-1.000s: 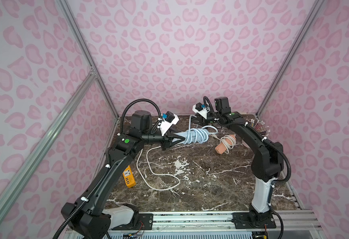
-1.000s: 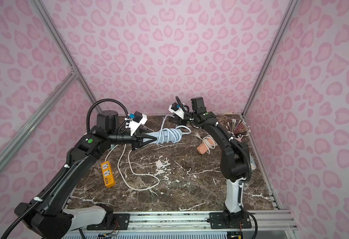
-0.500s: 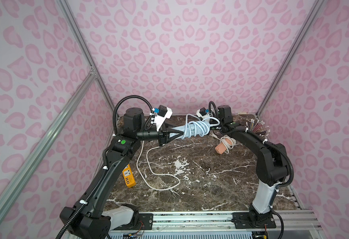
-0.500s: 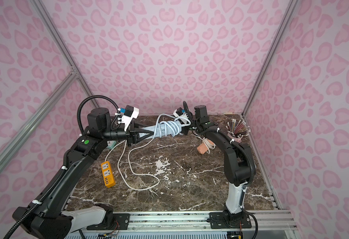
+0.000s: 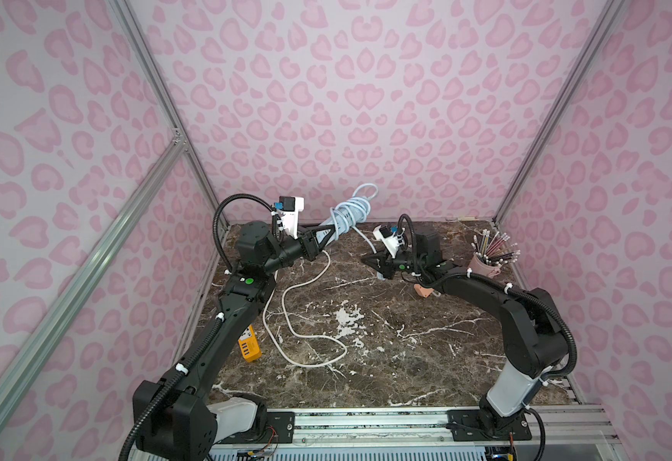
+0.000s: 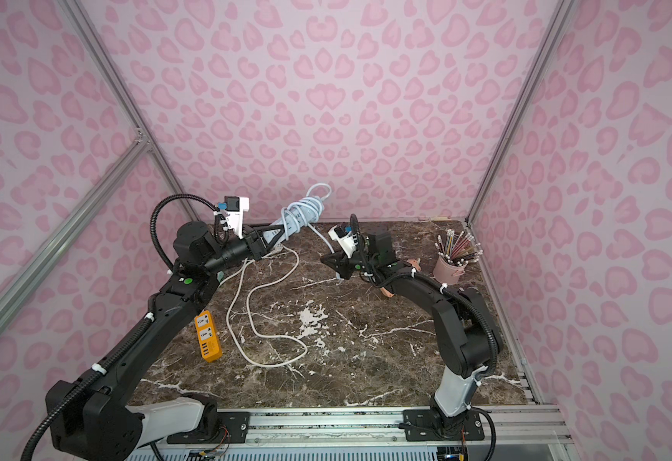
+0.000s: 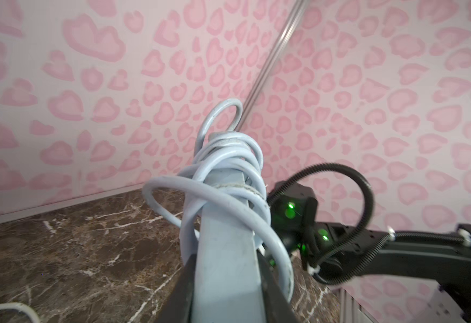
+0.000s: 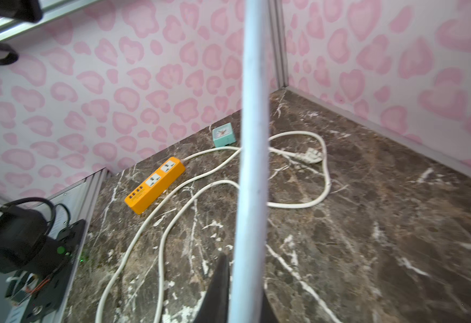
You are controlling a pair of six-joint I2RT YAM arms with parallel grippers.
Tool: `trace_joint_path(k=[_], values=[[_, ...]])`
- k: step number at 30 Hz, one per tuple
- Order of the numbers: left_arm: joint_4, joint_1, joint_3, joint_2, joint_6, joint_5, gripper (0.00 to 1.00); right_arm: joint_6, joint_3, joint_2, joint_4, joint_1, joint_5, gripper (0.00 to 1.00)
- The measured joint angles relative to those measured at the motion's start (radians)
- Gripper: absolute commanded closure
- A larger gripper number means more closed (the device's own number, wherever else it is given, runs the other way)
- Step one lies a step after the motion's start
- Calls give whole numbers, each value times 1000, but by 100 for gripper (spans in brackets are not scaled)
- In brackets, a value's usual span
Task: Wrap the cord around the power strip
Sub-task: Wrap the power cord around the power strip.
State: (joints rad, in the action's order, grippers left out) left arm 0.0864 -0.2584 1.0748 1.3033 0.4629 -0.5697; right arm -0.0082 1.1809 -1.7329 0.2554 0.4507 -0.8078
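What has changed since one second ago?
The left gripper tilted the strip so its far end points upward. The right gripper came down from that end toward the table, now shut on the cord. The orange strip and pencil cup stayed put.

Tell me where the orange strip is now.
In a top view, the orange strip lies on the table's left side, between the left arm and the white cord.

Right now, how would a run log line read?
left tool: shut on blue strip | right tool: shut on cord | wrap: partial
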Motion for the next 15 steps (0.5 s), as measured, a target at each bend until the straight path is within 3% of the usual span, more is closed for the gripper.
trace_joint_path(k=[3, 6, 8, 13, 15], values=[[-71, -53, 56, 60, -151, 227, 97, -14, -4, 55, -40, 36, 37, 100], [-174, -133, 56, 130, -330, 483, 97, -45, 9, 110, -109, 15, 108, 100], [-229, -173, 26, 151, -406, 591, 97, -52, 9, 142, -145, -6, 143, 100], [-263, -270, 2, 200, -508, 710, 97, -76, 43, 162, -217, -24, 211, 100], [-298, -299, 35, 240, -527, 715, 97, -134, 72, 159, -264, 7, 294, 100]])
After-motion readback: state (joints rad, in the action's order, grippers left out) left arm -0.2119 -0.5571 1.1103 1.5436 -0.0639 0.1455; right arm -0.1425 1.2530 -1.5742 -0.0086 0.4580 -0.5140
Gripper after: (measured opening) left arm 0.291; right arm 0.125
